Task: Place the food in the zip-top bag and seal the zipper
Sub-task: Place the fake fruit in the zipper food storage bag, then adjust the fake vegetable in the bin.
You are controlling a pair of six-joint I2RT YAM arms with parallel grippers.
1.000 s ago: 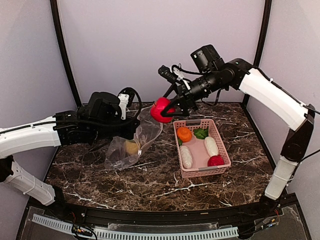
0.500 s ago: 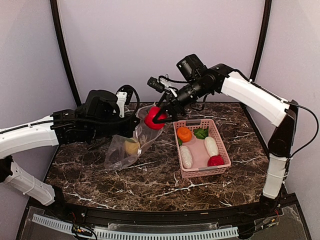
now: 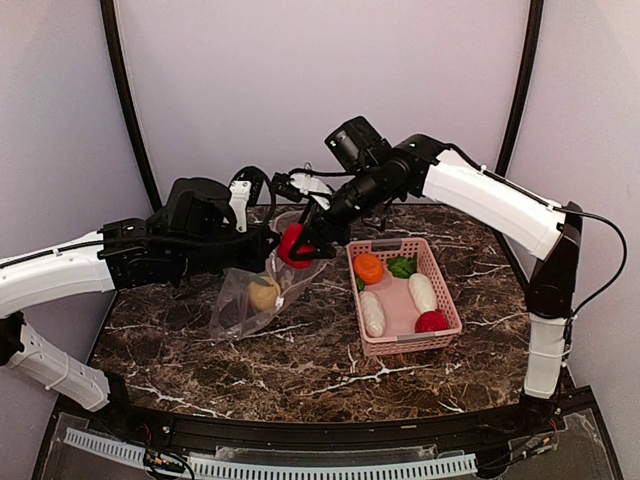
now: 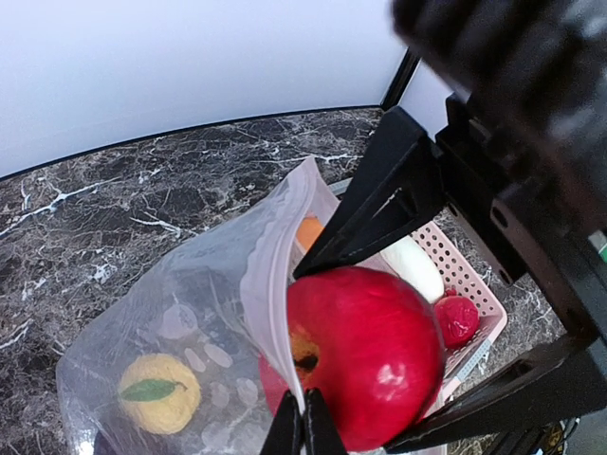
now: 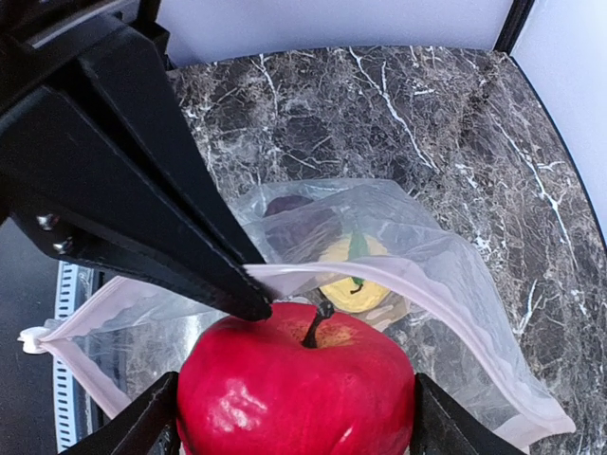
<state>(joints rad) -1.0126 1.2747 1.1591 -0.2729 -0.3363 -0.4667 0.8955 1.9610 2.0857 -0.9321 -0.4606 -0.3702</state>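
My right gripper is opening around a red apple at the mouth of the clear zip-top bag. In the right wrist view the apple sits between my fingers, just under the bag's white zipper strip. My left gripper is shut on that strip and lifts the mouth open. A yellow fruit and a dark maroon one lie inside the bag. The apple also fills the left wrist view.
A pink basket stands right of the bag. It holds an orange fruit, a green piece, two white radishes and a small red ball. Dark marble table lies all around.
My right arm has carried the apple left and down, from above the basket's far corner to the bag's mouth. The left gripper has kept hold of the bag's edge.
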